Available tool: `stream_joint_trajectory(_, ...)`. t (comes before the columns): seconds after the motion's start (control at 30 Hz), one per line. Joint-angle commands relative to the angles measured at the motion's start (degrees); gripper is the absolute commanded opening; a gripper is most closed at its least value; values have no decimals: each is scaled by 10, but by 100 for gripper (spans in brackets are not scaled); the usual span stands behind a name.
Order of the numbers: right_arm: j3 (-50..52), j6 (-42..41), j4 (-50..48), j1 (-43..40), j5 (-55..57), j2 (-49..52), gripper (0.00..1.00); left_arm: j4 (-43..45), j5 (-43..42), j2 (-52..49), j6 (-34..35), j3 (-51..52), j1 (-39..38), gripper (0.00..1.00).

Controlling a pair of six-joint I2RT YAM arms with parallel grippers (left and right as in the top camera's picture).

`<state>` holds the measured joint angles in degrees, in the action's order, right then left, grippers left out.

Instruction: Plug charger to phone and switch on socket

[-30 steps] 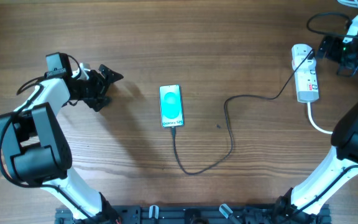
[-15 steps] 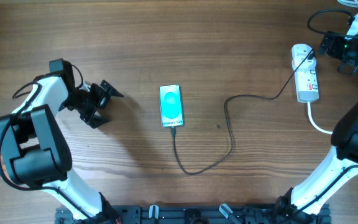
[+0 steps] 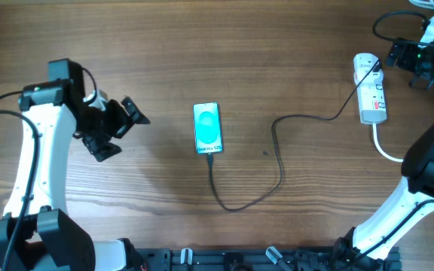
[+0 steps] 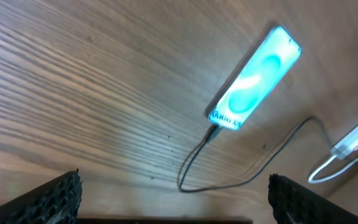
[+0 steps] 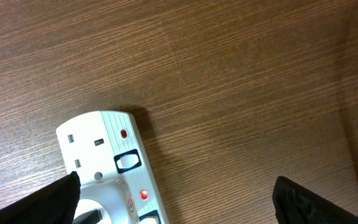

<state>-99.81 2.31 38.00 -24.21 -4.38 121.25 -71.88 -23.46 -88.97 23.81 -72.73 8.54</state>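
The phone (image 3: 207, 128) lies flat mid-table with its teal-green screen lit; it also shows in the left wrist view (image 4: 255, 79). The thin black charger cable (image 3: 277, 162) runs from the phone's near end in a loop to the white socket strip (image 3: 370, 89) at the far right. Its tip sits at the phone's port (image 4: 212, 132). The strip shows red lights in the right wrist view (image 5: 114, 177). My left gripper (image 3: 119, 124) is open and empty, left of the phone. My right gripper (image 3: 401, 54) is open and empty, just right of the strip's far end.
A thick white cord (image 3: 383, 147) curves from the strip's near end toward the right arm. Black cables (image 3: 386, 26) loop at the far right corner. Bare wooden tabletop (image 3: 202, 45) surrounds everything.
My left arm has swung back and lifted, and its gripper has moved toward me, level with the phone. The right arm, phone, cable and strip have not moved.
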Motion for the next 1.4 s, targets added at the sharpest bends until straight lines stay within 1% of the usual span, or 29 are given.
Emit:
stream_joint_trajectory(0.0,-2,7,-3,-2,8,-7,100,0,11,0,-11,6,-60,100)
stream_joint_trajectory(0.07,-2,7,-3,-2,8,-7,99,4,20,0,-10,8,-97,100)
stream_joint_trajectory(0.13,-2,7,-3,-2,8,-7,100,7,63,0,-9,8,-147,100)
stream_joint_trajectory(0.2,-2,7,-3,-2,8,-7,100,7,85,0,-9,8,-185,100)
stream_joint_trajectory(0.27,-2,7,-3,-2,8,-7,100,7,85,0,-9,8,-193,100)
stream_joint_trajectory(1.37,-2,7,-3,-2,8,-7,100,7,85,-8,-9,9,-192,100)
